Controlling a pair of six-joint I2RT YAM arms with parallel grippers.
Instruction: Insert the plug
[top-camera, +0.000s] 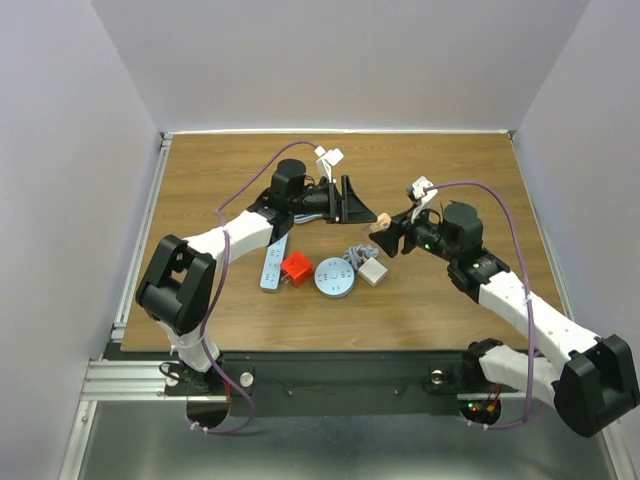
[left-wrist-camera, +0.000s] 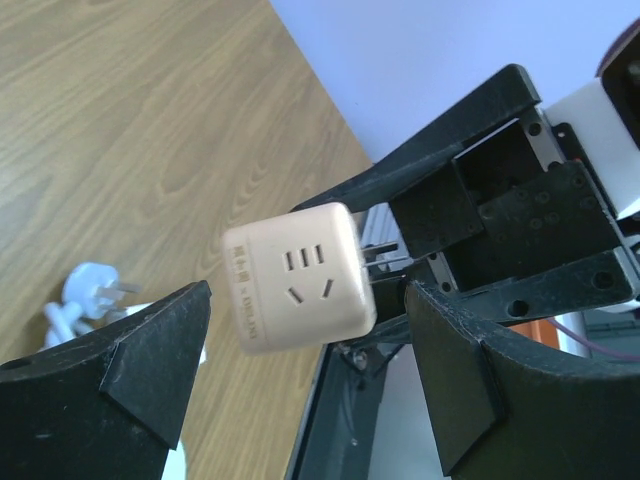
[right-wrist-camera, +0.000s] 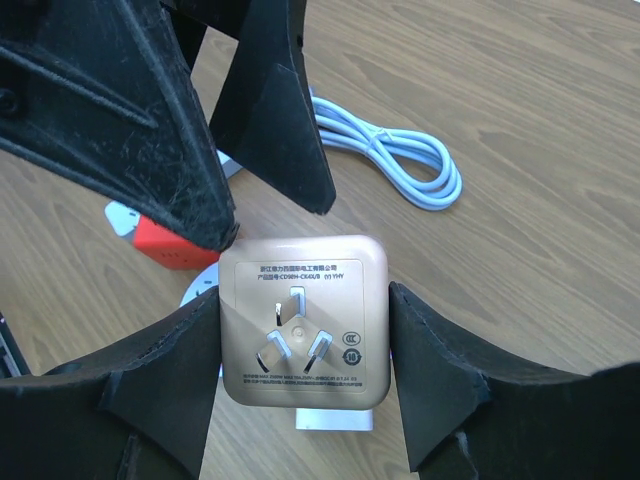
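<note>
Two YAM arms meet above the middle of a wooden table (top-camera: 470, 160). From its base at the near edge the right arm (top-camera: 520, 300) bends at the elbow and reaches inward to the left. The right gripper (top-camera: 388, 236) clamps a beige adapter cube (right-wrist-camera: 303, 320) by two opposite sides, clear of the wood; its three prongs face the right wrist camera and its socket face points toward the other arm. The left arm (top-camera: 235, 232) angles out from its own base and turns inward to the right. The left gripper (top-camera: 358, 203) is spread wide, one finger (left-wrist-camera: 150, 360) on either side of the cube with a gap showing on each, touching nothing. Below them a white plug (left-wrist-camera: 90, 290) lies on the table with its looped white cable (right-wrist-camera: 400, 155), near a small grey-white block (top-camera: 373, 272). A round grey disc (top-camera: 334, 278), a red cube (top-camera: 296, 268) and a pale blue bar (top-camera: 272, 265) continue the row leftward. Beyond, bare wood runs to pale walls (top-camera: 330, 60) on three sides
</note>
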